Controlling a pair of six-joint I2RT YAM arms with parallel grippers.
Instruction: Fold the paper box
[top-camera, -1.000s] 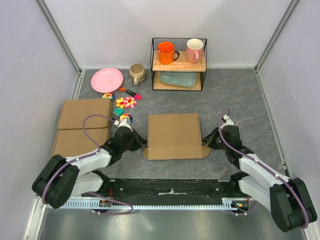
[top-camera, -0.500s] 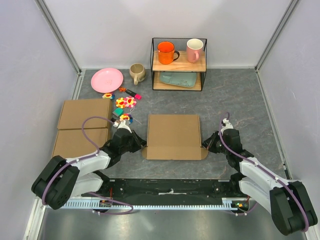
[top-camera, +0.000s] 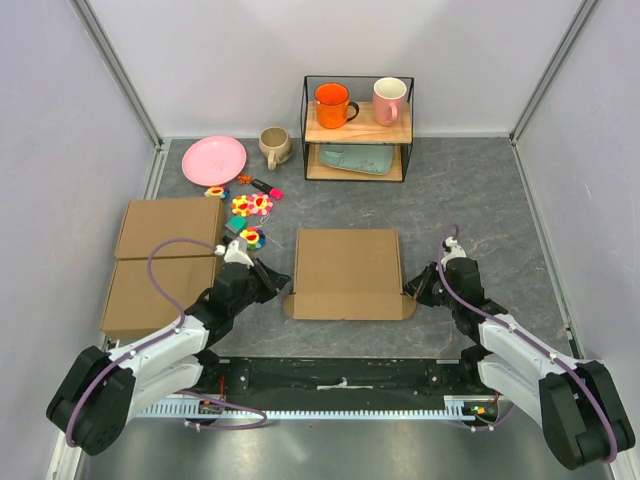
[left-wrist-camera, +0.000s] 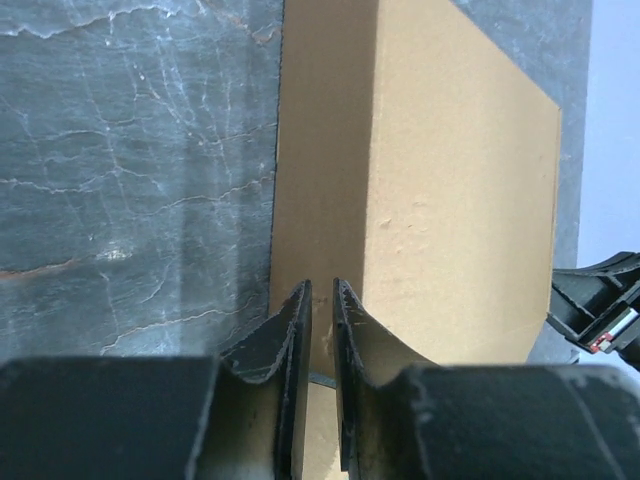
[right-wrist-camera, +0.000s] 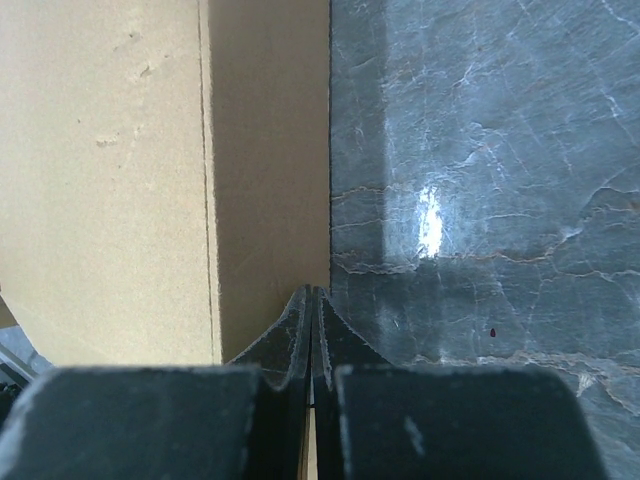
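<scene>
The paper box (top-camera: 348, 265) lies flat in the middle of the table, a plain brown rectangle with small rounded ears at its two near corners. My left gripper (top-camera: 285, 290) sits at the near left corner. In the left wrist view its fingertips (left-wrist-camera: 300, 300) stand a narrow gap apart over the shaded side of the box (left-wrist-camera: 460, 200), and nothing is clamped between them. My right gripper (top-camera: 409, 290) is at the near right corner. In the right wrist view that gripper (right-wrist-camera: 313, 290) is shut, its tips against the box's right edge (right-wrist-camera: 100, 180).
Two ready-made flat brown boxes (top-camera: 165, 255) lie edge to edge at the left. Behind them are a pink plate (top-camera: 213, 159), a beige mug (top-camera: 273, 146) and small colourful toys (top-camera: 250, 207). A wire shelf (top-camera: 358, 125) at the back holds an orange mug, a pink mug and a teal tray.
The left arm's elbow has swung outward to the left and lower, while its gripper stayed by the box's near left corner. The right arm and the box have hardly moved.
</scene>
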